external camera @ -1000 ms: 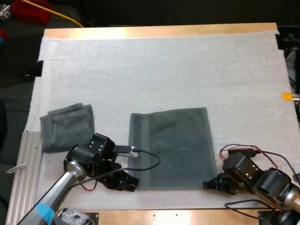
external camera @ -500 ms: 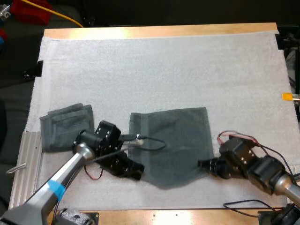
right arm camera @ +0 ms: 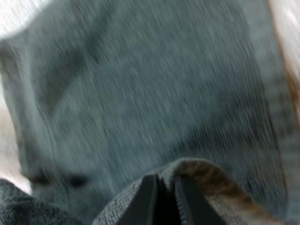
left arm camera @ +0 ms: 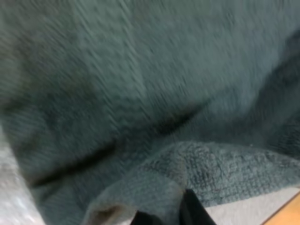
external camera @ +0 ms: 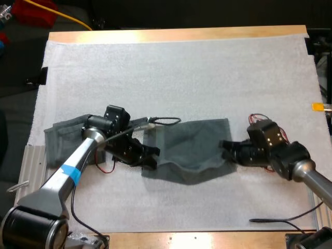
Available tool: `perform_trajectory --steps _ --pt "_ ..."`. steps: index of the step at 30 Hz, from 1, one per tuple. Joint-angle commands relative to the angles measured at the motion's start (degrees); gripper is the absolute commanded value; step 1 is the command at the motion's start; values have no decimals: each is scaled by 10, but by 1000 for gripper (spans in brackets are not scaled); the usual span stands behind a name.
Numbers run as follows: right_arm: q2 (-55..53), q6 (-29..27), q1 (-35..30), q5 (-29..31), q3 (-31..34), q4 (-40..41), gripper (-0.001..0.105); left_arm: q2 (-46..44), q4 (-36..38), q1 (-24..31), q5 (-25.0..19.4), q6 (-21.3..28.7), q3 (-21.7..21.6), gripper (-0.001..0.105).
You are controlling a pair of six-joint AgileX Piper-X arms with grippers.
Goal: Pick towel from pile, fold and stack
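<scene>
The wooden table [external camera: 176, 35] is carrying a white mat [external camera: 181, 72] that is covering nearly all of its top. A dark grey-green towel [external camera: 194, 148] is lying on the mat near the middle, a little toward the near side. Its far part is resting flat, while its near edge is being held up at both corners and is sagging between them in a loose fold. A second towel, the folded towel [external camera: 62, 140], is sitting at the mat's left side, just beside the left arm and apart from the held towel.

The left gripper [external camera: 150, 158] is gripping the towel's near left corner. In the left wrist view its black fingers [left arm camera: 192, 213] are pinching the thick hem, with cloth bunching over them. The right gripper [external camera: 225, 148] is holding the near right corner. In the right wrist view its fingers [right arm camera: 145, 201] are pressing together on a curled ridge of the same cloth.
</scene>
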Motion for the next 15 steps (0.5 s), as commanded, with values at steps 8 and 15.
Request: perform_trajectory --steps 8,15 --pt "63 -7 -29 -5 -54 -13 1 2 -60 35 13 -18 -11 0" --pt "106 -11 -32 5 -87 -18 1 8 -113 53 23 -43 -11 0"
